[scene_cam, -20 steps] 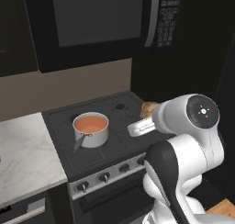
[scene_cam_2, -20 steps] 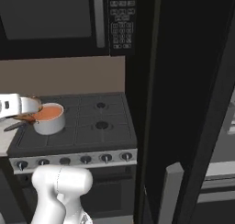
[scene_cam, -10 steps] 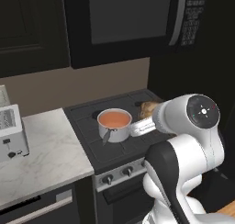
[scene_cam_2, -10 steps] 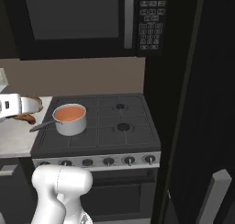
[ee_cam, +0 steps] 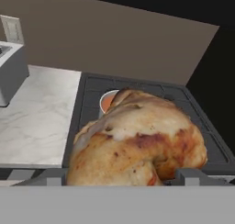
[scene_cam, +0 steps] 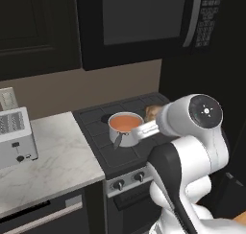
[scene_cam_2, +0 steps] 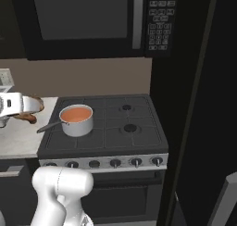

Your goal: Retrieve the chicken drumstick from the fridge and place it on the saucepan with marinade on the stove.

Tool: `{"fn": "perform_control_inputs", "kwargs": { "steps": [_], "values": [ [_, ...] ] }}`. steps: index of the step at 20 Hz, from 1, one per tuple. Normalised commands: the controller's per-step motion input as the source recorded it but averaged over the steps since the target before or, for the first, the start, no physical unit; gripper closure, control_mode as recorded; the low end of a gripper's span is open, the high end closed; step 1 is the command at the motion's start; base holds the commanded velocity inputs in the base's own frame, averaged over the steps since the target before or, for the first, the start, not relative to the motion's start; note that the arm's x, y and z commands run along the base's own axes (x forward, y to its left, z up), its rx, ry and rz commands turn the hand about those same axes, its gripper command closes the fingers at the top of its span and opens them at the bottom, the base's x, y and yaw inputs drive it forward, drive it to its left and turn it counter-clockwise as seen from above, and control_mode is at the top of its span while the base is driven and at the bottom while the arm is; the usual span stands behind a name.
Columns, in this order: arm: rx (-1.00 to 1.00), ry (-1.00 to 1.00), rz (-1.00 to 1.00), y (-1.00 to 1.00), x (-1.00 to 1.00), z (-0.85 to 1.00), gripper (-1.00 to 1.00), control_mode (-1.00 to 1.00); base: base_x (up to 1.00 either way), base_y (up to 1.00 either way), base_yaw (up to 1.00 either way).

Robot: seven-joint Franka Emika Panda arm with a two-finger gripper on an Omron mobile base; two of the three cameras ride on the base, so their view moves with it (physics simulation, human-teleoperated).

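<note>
Hand view showed me the chicken drumstick [ee_cam: 137, 140] gripped between the end effector's [ee_cam: 120, 177] wide-set fingers, held in front of the stove [ee_cam: 202, 126]. Beyond it, on the stove's left side, sat the saucepan with marinade [scene_cam: 125, 127], beside the marble table [scene_cam: 48, 166].
</note>
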Motion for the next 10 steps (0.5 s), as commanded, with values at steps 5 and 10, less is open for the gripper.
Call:
{"fn": "perform_control_inputs", "kwargs": {
  "steps": [5,10],
  "values": [
    [0.09,0.20,0.01,-0.01,0.36,0.00,1.00,-1.00,0.00,0.00,0.00],
    [0.06,0.20,0.04,-0.10,0.26,0.00,1.00,-1.00,0.00,0.00,0.00]
  ]
}}
